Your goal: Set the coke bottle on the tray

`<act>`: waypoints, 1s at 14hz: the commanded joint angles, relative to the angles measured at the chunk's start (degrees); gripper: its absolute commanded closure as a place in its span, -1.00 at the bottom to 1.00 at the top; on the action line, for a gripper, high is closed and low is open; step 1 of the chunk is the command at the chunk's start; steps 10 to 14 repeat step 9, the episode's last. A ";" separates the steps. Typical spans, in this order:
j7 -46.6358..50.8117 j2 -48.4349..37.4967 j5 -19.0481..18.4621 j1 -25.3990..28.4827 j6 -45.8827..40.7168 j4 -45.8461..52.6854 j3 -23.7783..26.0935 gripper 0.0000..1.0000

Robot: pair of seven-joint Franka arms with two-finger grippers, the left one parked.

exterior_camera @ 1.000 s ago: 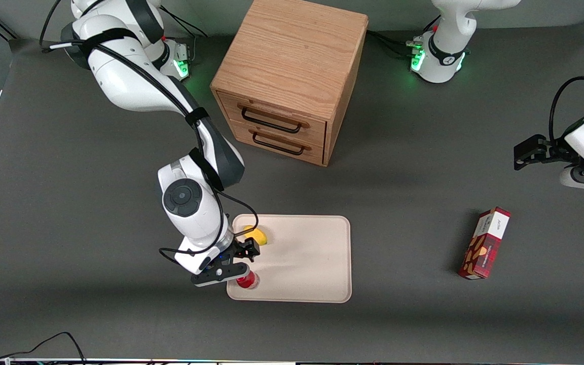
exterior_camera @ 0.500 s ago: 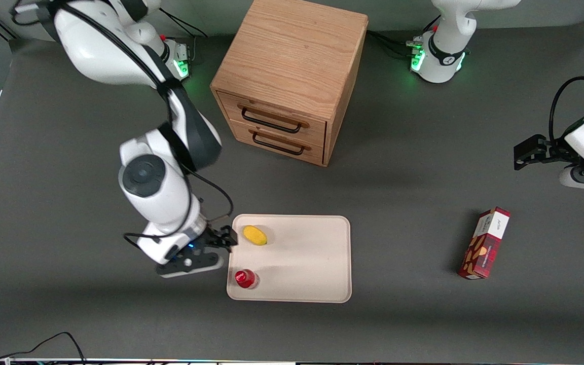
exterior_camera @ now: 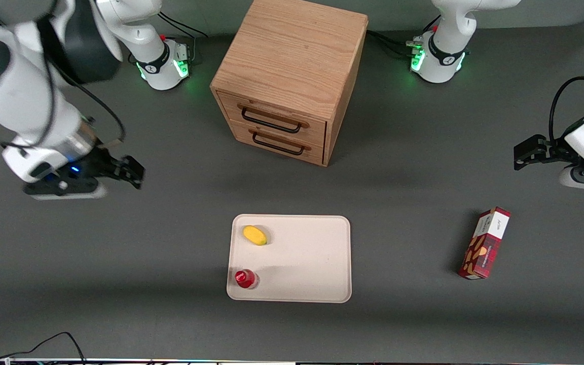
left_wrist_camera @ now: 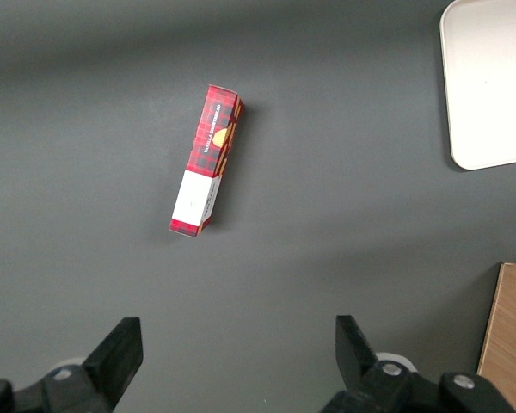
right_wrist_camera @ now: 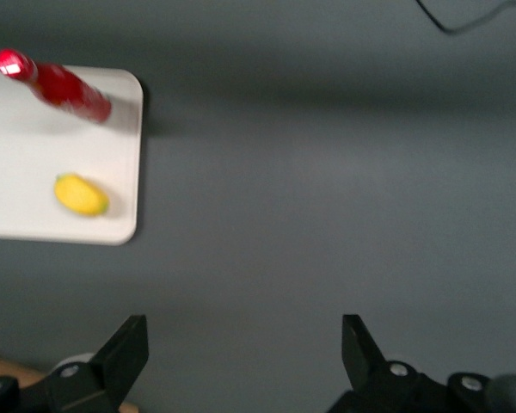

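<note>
The small red coke bottle (exterior_camera: 245, 279) stands upright on the beige tray (exterior_camera: 312, 263), in the tray's near corner toward the working arm's end. It also shows in the right wrist view (right_wrist_camera: 64, 86), standing on the tray (right_wrist_camera: 34, 155). My right gripper (exterior_camera: 132, 172) is open and empty. It hangs high above the bare table, well away from the tray, toward the working arm's end and farther from the front camera. In the right wrist view its two fingers (right_wrist_camera: 127, 348) stand wide apart over grey table.
A yellow fruit (exterior_camera: 255, 235) lies on the tray, farther from the camera than the bottle. A wooden two-drawer cabinet (exterior_camera: 287, 81) stands farther back. A red plaid snack box (exterior_camera: 484, 243) lies toward the parked arm's end, also in the left wrist view (left_wrist_camera: 206, 159).
My right gripper has let go of the bottle, which stays upright on the tray. The arm has risen and swung away toward its own end of the table.
</note>
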 commanded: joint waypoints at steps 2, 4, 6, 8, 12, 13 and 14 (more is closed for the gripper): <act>-10.51 -6.43 5.21 -8.05 -6.02 -1.88 0.83 -1.00; -13.15 -6.70 5.38 -10.52 -9.45 0.22 0.83 -1.00; -13.43 -6.61 5.56 -11.14 -10.86 0.85 0.83 -1.00; -13.26 -6.61 5.47 -11.14 -10.87 1.02 0.65 -1.00; -12.99 -6.61 5.56 -11.23 -10.87 1.11 0.39 -1.00; -12.99 -6.61 5.56 -11.23 -10.87 1.11 0.39 -1.00; -12.99 -6.61 5.56 -11.23 -10.87 1.11 0.39 -1.00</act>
